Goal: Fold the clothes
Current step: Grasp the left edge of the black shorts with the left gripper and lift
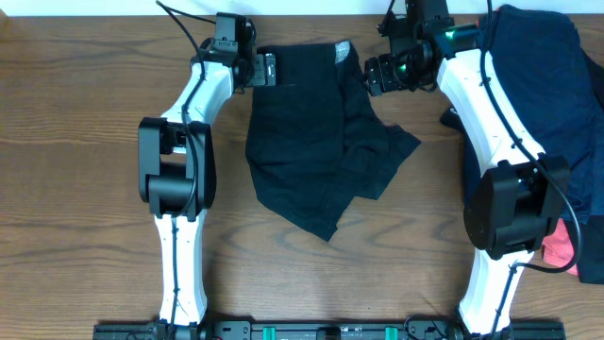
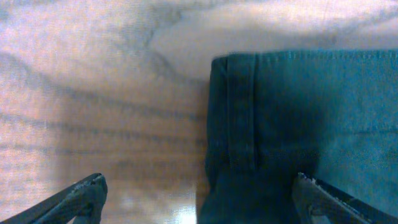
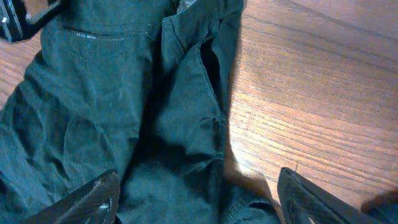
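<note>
Well, black shorts [image 1: 316, 142] bear an unreadable white label [image 1: 342, 53]; navy garments [image 1: 538, 57] nearby; left tool [image 2: 199, 190], right tool [image 3: 198, 180] both spread.

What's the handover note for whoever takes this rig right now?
Left claw: open, straddling the left waistband corner of the shorts, nothing held.
Right claw: open, over the shorts' right edge, nothing held.
Shorts: mid-table, waistband at the far side, spread but rumpled, right leg bunched.
Done: no fold visible.
Left: grip the waistband, smooth out, fold.
Navy pile and pink garment sit on the right; probably leave them.
</note>
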`<action>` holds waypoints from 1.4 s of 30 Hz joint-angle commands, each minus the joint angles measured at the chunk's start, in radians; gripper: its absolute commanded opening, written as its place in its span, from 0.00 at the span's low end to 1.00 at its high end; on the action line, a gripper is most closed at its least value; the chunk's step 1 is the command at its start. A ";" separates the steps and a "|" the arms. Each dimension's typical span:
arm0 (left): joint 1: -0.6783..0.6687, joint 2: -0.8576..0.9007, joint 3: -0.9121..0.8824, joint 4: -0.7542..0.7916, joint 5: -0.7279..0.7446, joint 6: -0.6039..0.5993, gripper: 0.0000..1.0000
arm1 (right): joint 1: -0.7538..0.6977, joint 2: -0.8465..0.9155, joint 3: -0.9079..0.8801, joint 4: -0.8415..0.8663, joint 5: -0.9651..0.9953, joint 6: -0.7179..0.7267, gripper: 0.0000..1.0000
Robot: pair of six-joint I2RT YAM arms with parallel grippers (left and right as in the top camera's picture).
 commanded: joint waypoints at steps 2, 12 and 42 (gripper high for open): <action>-0.006 0.014 -0.002 0.044 -0.011 0.010 0.90 | -0.002 0.003 0.006 -0.002 0.013 -0.011 0.73; -0.084 0.014 -0.002 0.081 -0.008 0.010 0.70 | -0.002 0.003 0.006 0.002 0.020 -0.008 0.62; -0.061 -0.177 -0.002 -0.049 -0.204 0.016 0.06 | -0.004 0.003 0.006 0.083 0.019 0.005 0.55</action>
